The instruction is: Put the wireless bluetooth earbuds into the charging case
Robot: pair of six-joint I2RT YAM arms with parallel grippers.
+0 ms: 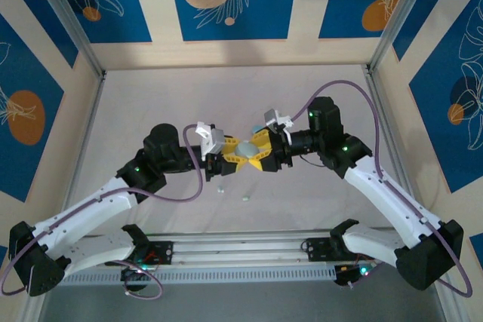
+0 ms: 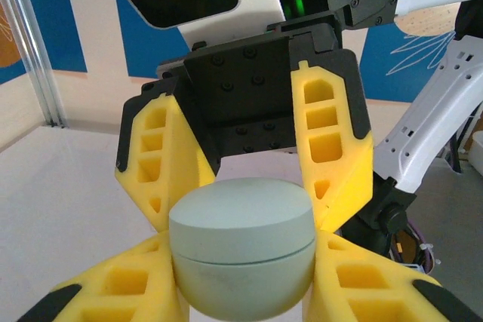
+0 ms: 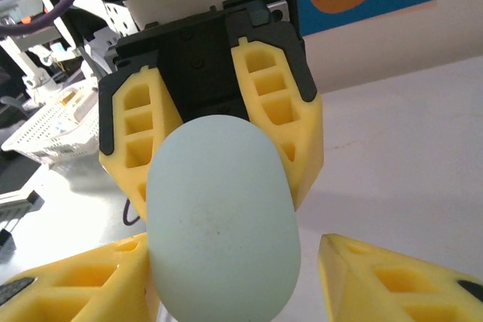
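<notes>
white-and-black arms [image 1: 83,220], purple cables [image 1: 347,83], green lights, yellow ribbed fingers [image 2: 324,133]

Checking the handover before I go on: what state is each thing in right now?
charging case: lid closed, gripped by the left tool, raised between both tools.
left tool: shut on the charging case.
right tool: open, one finger standing apart from the charging case.
earbuds: two lying loose on the table, outside the charging case.
</notes>
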